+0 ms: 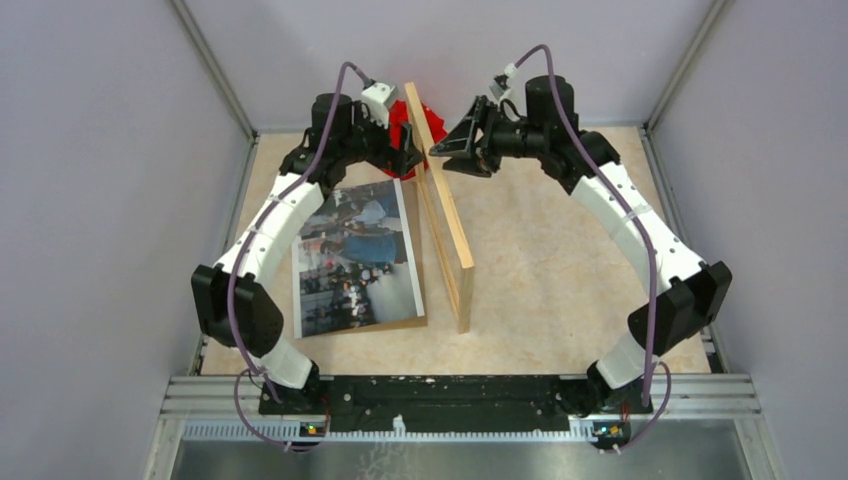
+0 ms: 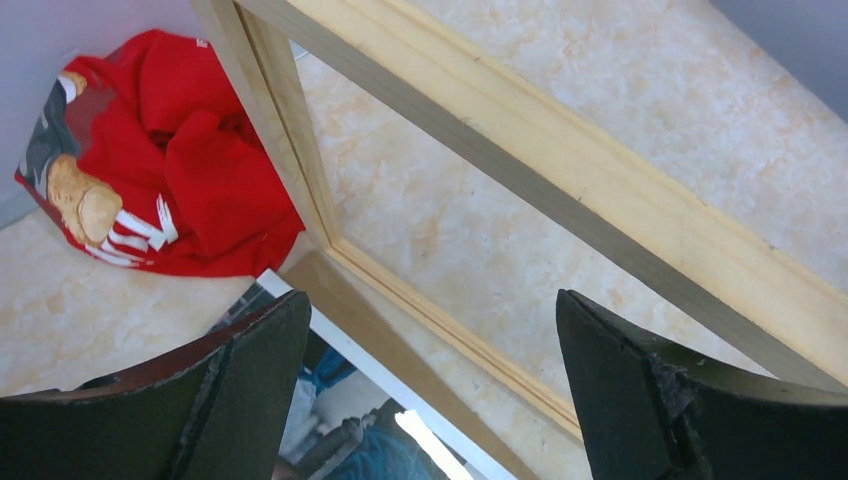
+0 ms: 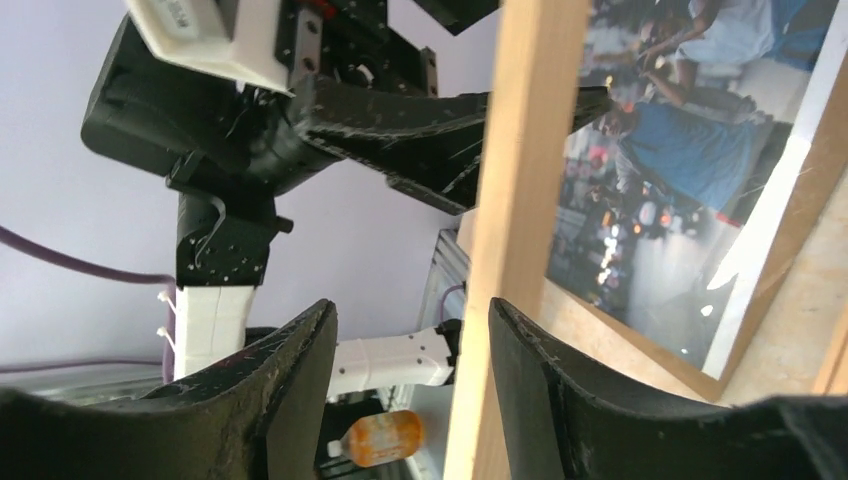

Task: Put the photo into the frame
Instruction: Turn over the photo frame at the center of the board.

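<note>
Over the table, seen from above, the frame stands on its long edge and leans, running from the far wall toward my bases and splitting the tabletop in two. To its right a broad stretch of pale marbled surface reaches the right wall. To its left the room is tighter: the photo lies flat, face up, on a brown backing board, the board's right edge just beside the foot of the frame. My left pincer and my right pincer face each other at the frame's far end, one on each side of the wood, with a red cloth bunched against the back wall behind them. From my left wrist, the left pincer is spread wide with nothing clamped. Between its fingers I look through the frame's open rectangle at its far lower corner, tabletop showing through the opening. The photo's white edge sits low between the fingers, on the near side of the bottom rail, and the red cloth lies up and to the left, beyond the frame's upright end. From my right wrist, the right pincer has its fingers apart. The frame's pale bar rises just beside one finger, with a clear gap to the other, so the wood is not pinched. Past the bar, the photo lies on the board, well apart from this pincer. The dark fingers of my left pincer reach in from beyond the bar, one showing on each side of it.
</note>
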